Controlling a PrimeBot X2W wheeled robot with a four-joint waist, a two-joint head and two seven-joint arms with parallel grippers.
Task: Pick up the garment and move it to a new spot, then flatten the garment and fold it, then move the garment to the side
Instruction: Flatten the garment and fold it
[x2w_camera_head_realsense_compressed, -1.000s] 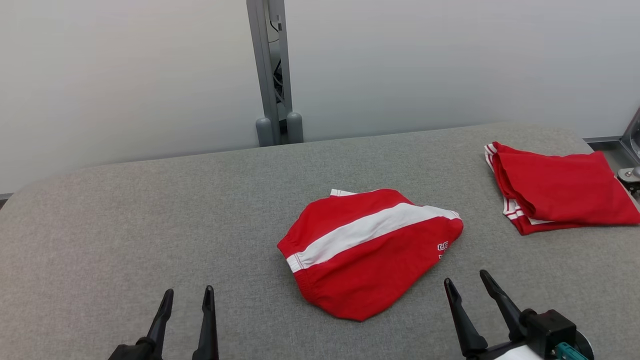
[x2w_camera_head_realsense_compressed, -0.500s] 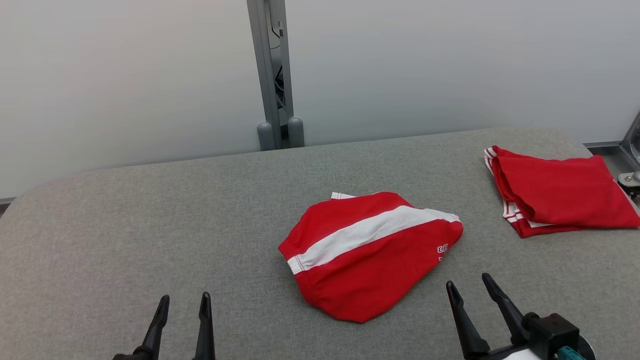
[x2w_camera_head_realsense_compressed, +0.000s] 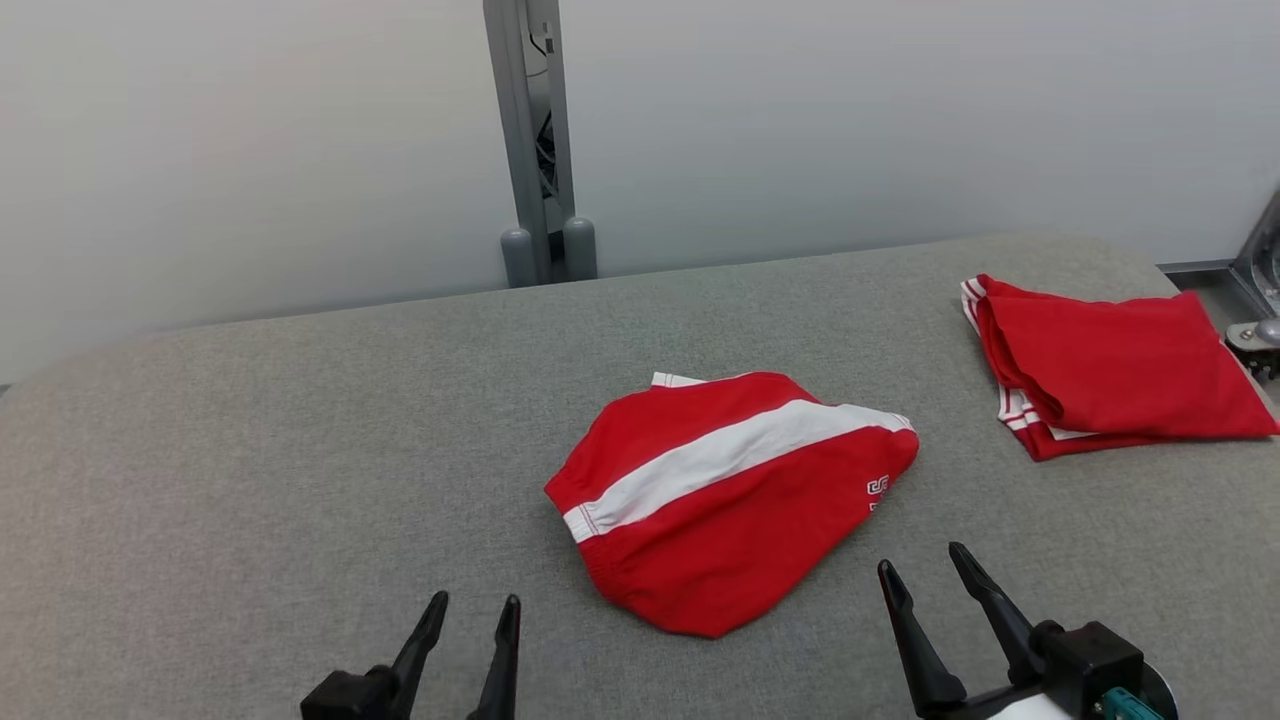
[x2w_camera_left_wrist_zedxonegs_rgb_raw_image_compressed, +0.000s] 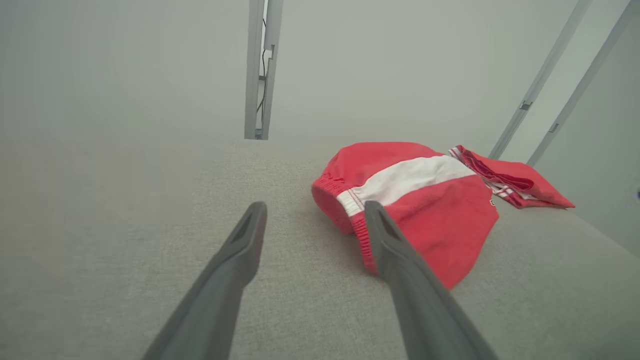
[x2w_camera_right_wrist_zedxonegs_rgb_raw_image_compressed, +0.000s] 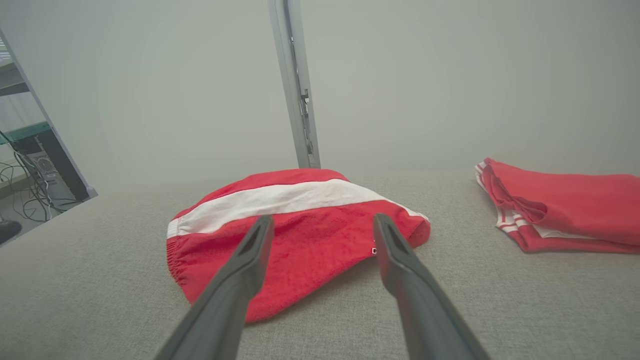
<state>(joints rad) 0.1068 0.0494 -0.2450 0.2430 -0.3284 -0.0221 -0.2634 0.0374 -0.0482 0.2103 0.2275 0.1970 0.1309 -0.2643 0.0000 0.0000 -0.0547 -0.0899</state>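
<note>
The crumpled red shorts with a white stripe (x2w_camera_head_realsense_compressed: 730, 500) sit midway on the grey fabric counter (x2w_camera_head_realsense_compressed: 250, 450). The left tool (x2w_camera_head_realsense_compressed: 474, 600) and right tool (x2w_camera_head_realsense_compressed: 920, 557) hover near, both spread wide, empty. A pinch catching one layer (it's bunched) could drag it lopsided.
</note>
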